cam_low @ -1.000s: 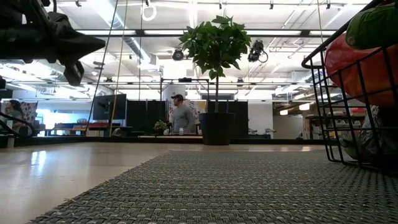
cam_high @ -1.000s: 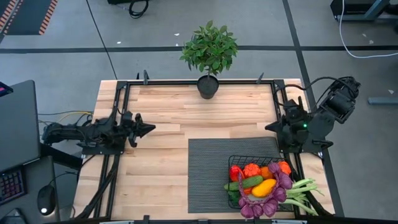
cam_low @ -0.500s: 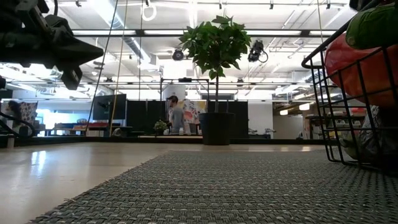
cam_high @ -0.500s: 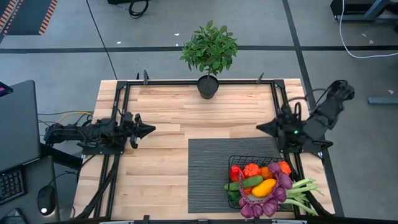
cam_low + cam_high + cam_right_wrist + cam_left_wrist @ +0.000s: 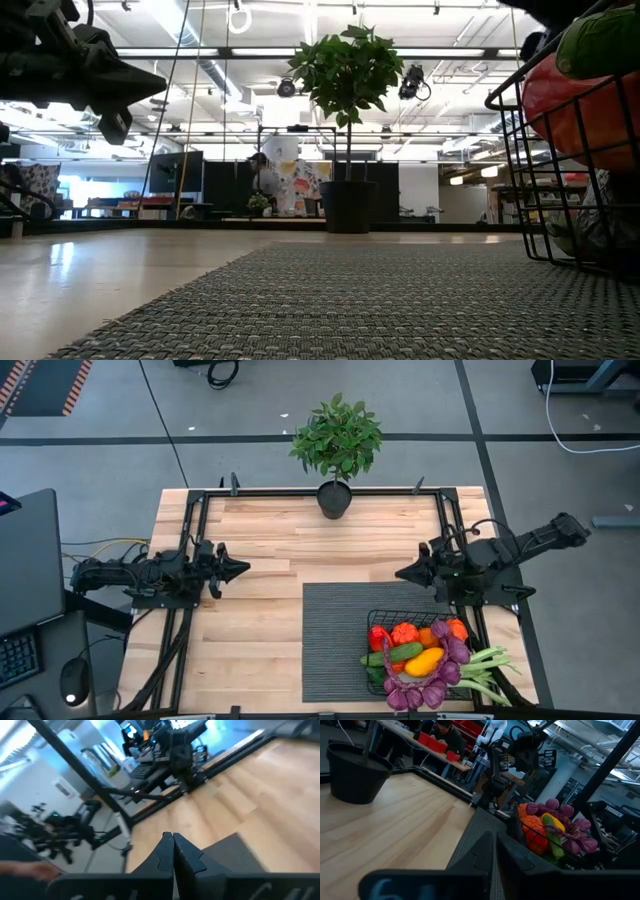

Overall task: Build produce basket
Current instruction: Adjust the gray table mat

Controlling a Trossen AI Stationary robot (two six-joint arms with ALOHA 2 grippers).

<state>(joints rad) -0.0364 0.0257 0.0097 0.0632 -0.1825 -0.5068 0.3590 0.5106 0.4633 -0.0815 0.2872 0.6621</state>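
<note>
The black wire basket [image 5: 388, 622] stands on the ribbed mat at the table's near right, filled with produce [image 5: 425, 656]: red and orange peppers, a yellow one, a green cucumber, purple pieces, and green leek stalks poking out to the right. The low view shows the basket's [image 5: 520, 150] edge and a red pepper [image 5: 575, 100] inside it. My left gripper [image 5: 240, 568] hovers shut above the table's left side, pointing right. My right gripper [image 5: 403, 573] hovers shut above the mat's far right corner, pointing left. Neither holds anything.
A potted green plant [image 5: 335, 445] stands at the middle of the far edge. The dark ribbed mat [image 5: 340, 640] covers the near right part of the table. Bare wood [image 5: 260, 530] lies between the arms. People move in the room behind.
My right arm has stretched out from its folded pose at the right edge, carrying its gripper toward the table's left, over the mat's far right corner. My left gripper has sunk slightly. The basket and produce have not moved.
</note>
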